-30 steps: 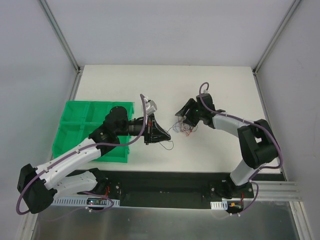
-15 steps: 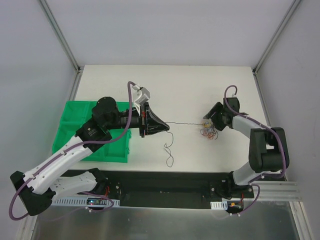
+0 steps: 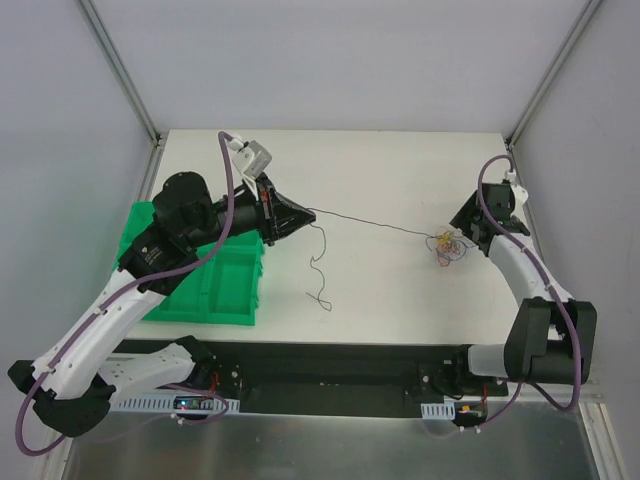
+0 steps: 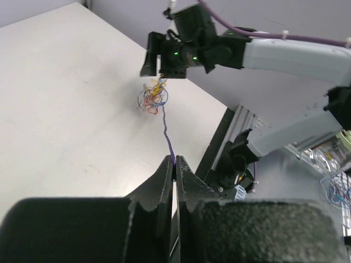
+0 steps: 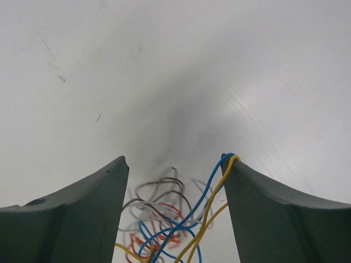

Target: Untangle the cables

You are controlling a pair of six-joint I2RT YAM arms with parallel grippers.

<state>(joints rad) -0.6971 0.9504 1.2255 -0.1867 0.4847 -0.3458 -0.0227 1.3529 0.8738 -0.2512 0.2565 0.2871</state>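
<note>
The cables are a small multicoloured wad on the white table, at its right side. One thin dark wire runs taut from the wad to my left gripper, which is shut on it; in the left wrist view the wire looks purple and enters the closed jaws of the left gripper. Its loose tail dangles to the table. My right gripper is open over the wad; blue and yellow loops hook over one fingertip.
A green compartment bin stands at the table's left edge, partly under my left arm. The table's right edge and a metal frame post lie close behind my right gripper.
My left gripper has pulled left and back, drawing one wire out long and taut. The right gripper has carried the wad to the right and opened wider.
</note>
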